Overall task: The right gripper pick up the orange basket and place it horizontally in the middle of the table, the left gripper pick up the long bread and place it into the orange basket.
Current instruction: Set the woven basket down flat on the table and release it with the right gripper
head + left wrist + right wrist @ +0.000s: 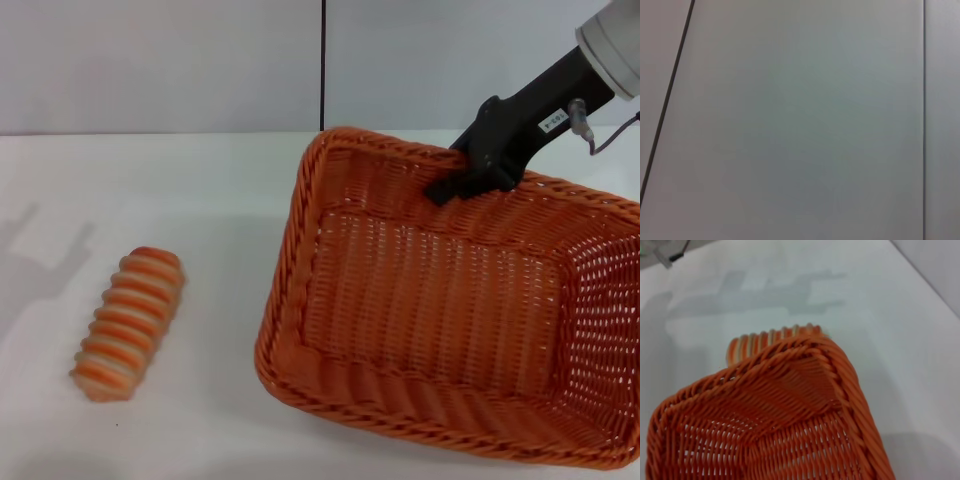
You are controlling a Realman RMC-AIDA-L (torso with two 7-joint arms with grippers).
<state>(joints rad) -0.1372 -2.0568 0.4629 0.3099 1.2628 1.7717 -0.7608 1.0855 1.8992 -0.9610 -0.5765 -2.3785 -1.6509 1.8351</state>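
The right pincer (470, 178), a black two-fingered claw on a dark arm coming in from the upper right of the head view, is clamped on the far braided rim of the orange basket (440, 310), with its fingers straddling the rim's edge. The basket looks tilted, its far rim raised at the pincer and its open interior turned toward the camera, so that its woven floor and sloping sides show plainly; whether its near rim touches the white tabletop (200, 200) cannot be told. It fills the right half of the head view, its long axis running slantwise, and its right end is cut off by the picture's edge. The long bread (130, 322), a small loaf with spiral ridges striped orange and cream, lies flat on the tabletop to the left of the basket, apart from it, with bare white surface between them. In the right wrist view a corner of the basket (790, 410) fills the foreground, and the bread's ridged top (771, 338) peeks over the rim beyond it, with the tabletop (880, 315) stretching away behind. The left pincer does not show in any view; the left wrist view shows only a pale grey wall (800, 120) crossed by dark seams.
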